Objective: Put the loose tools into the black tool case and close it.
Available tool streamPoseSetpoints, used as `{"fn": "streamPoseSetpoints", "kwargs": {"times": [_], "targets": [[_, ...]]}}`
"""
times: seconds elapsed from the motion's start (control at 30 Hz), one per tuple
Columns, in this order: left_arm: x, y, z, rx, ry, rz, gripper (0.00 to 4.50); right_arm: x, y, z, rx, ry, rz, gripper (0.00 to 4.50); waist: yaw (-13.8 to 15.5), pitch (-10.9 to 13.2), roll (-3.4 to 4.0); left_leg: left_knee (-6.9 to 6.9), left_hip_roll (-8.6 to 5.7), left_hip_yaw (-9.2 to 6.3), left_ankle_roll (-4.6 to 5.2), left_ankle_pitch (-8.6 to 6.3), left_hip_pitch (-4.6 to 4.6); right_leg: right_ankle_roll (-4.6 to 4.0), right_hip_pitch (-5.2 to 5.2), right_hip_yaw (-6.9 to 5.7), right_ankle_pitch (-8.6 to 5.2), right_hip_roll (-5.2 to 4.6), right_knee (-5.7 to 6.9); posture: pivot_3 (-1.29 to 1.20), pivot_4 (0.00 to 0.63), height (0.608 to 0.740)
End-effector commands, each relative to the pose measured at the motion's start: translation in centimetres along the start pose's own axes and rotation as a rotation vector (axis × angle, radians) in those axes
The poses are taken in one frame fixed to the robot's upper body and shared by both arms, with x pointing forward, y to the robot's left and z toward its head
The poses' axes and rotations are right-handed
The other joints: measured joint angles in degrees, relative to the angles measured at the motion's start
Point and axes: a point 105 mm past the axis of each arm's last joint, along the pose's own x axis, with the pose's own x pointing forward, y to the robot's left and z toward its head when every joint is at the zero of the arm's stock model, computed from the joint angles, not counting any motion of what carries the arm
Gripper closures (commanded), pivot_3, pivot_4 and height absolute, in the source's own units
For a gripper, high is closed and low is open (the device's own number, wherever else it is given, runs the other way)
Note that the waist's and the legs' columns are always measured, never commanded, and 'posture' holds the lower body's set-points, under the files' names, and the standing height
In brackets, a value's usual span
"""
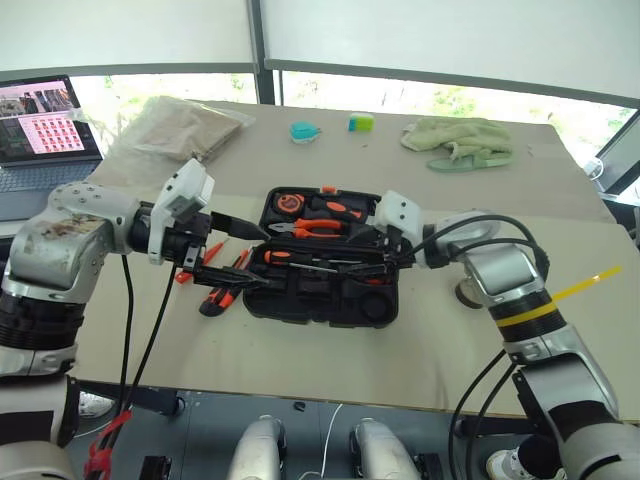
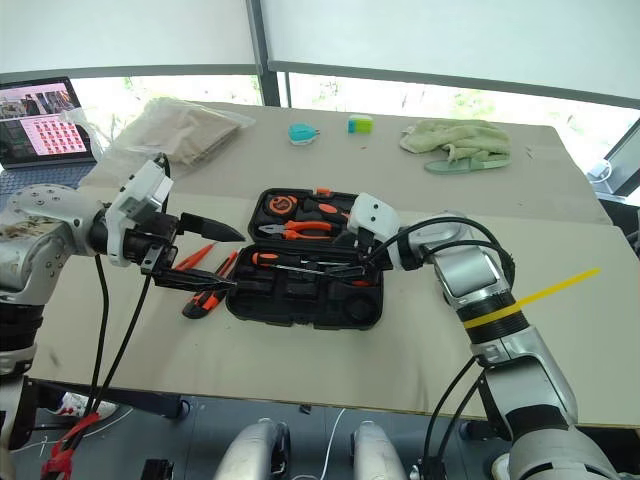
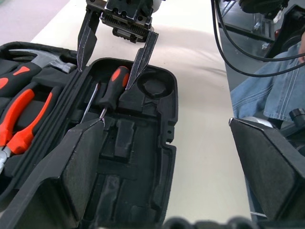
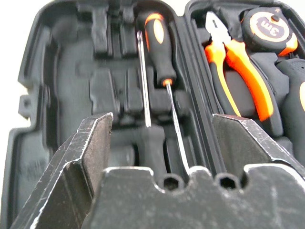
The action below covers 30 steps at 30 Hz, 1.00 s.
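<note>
The black tool case (image 1: 300, 300) lies open in the middle of the table. Two screwdrivers rest head to tail in its near half: one handle (image 4: 159, 47) points toward my left arm, the other (image 3: 114, 86) lies under my right gripper (image 3: 105, 71). That gripper hovers just above the case, open and holding nothing. My left gripper (image 1: 265, 258) is wide open at the case's left edge, empty. A slim orange screwdriver (image 2: 195, 255) and an orange-black utility knife (image 1: 215, 300) lie on the table left of the case. A small grey roll (image 1: 463, 292) peeks out beside my right forearm.
Orange-handled pliers (image 1: 320, 228) and a tape measure (image 1: 290, 203) sit in the case's far half. A laptop (image 1: 40, 125), plastic bag (image 1: 180, 130), teal object (image 1: 305, 131), green block (image 1: 360, 122) and green cloth (image 1: 460, 140) line the back. A person's jeans-clad leg (image 3: 267, 90) is beside the table.
</note>
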Motion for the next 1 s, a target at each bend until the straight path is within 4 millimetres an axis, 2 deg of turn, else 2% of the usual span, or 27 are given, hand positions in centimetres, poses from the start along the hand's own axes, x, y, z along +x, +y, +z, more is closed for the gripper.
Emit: {"fn": "streamPoseSetpoints", "kwargs": {"times": [0.03, 0.1, 0.13, 0.23, 0.3, 0.6, 0.7, 0.83, 0.9, 0.97, 1.0], "targets": [[-0.2, 0.2, 0.6, 0.044, 0.002, 0.007, 0.0, -0.1, -0.4, 0.1, 0.003, -0.007, -0.029, 2.41, 0.0, 0.0, 0.0, 0.0, 0.0, 0.0, 0.0, 0.0, 0.0, 0.0, 0.0, 0.0, 0.0, 0.0, 0.0, 0.0, 0.15, 0.74], [-0.3, 0.3, 0.5, 0.043, 0.002, 0.012, 0.0, 0.2, -0.3, -0.4, 0.006, 0.005, -0.028, 2.99, 0.0, 0.0, 0.0, 0.0, 0.0, 0.01, 0.0, 0.0, 0.0, 0.0, 0.0, 0.0, 0.0, 0.0, 0.0, 0.0, 0.15, 0.74], [-0.3, 0.4, 0.5, 0.044, 0.003, 0.014, 0.0, 0.4, -0.1, -0.6, 0.011, 0.011, -0.025, 3.45, 0.0, 0.0, 0.0, 0.0, 0.0, 0.01, 0.0, 0.0, 0.0, 0.0, 0.0, 0.0, 0.0, -0.01, 0.0, 0.0, 0.15, 0.74], [-0.3, 0.5, 0.3, 0.049, 0.011, 0.02, 0.0, 1.0, 0.2, -1.4, 0.019, 0.03, -0.019, 4.43, 0.0, 0.0, 0.0, 0.0, 0.0, 0.0, 0.0, 0.0, 0.0, 0.0, 0.0, 0.0, 0.0, 0.0, 0.0, 0.0, 0.15, 0.74], [-0.3, 0.5, 0.2, 0.05, 0.013, 0.022, 0.0, 1.4, 0.4, -1.8, 0.016, 0.05, -0.011, 4.47, 0.0, 0.0, 0.0, 0.0, 0.0, 0.01, 0.0, 0.0, 0.0, 0.0, 0.0, 0.0, 0.0, 0.0, 0.0, 0.0, 0.15, 0.74], [-0.2, 0.6, -0.1, 0.056, 0.023, 0.029, 0.0, 3.0, 2.1, -6.3, -0.042, 0.268, 0.041, 4.47, -0.1, 0.0, -0.02, 0.0, 0.0, 0.01, 0.0, 0.0, 0.24, 0.0, 0.18, 0.0, 0.0, 0.01, 0.03, 0.0, 0.15, 0.74], [-0.1, 0.7, -0.3, 0.057, 0.027, 0.031, 0.0, 3.1, 2.4, -6.4, -0.075, 0.283, 0.06, 4.47, -0.1, -0.1, -0.05, 0.0, 0.01, 0.01, 0.0, 0.0, 0.48, 0.0, 0.43, 0.0, 0.0, 0.01, 0.03, 0.0, 0.15, 0.74], [-0.2, 0.8, -0.9, 0.038, 0.036, 0.051, 0.0, 2.3, 1.7, -3.3, -0.057, 0.15, 0.003, 4.47, 0.0, -0.1, -0.05, -0.02, 0.02, 0.01, -0.01, -0.01, 0.9, 0.0, 0.9, -0.03, -0.01, 0.01, -0.06, 0.0, 0.15, 0.74], [-0.5, 0.8, -1.6, 0.018, 0.043, 0.095, 0.0, 0.6, 0.8, -0.2, -0.03, 0.015, -0.059, 4.47, 0.1, -0.1, -0.05, -0.03, 0.02, 0.01, -0.01, -0.01, 0.92, 0.0, 0.94, -0.03, -0.01, 0.0, -0.07, 0.0, 0.15, 0.74], [-1.3, 1.0, -2.4, -0.024, 0.037, 0.183, 0.0, -2.6, 0.1, 3.0, 0.032, -0.138, -0.111, 4.47, 0.1, 0.0, -0.05, -0.05, 0.02, 0.0, -0.01, -0.01, 0.85, 0.0, 0.88, -0.03, -0.01, -0.02, -0.09, 0.0, 0.15, 0.74], [-1.8, 1.1, -2.7, -0.044, 0.03, 0.231, 0.0, -4.1, 0.1, 4.1, 0.068, -0.191, -0.116, 4.2, 0.1, 0.0, -0.05, -0.05, 0.02, 0.0, -0.01, -0.01, 0.74, 0.0, 0.76, -0.03, -0.01, -0.02, -0.09, 0.0, 0.15, 0.74]]}}
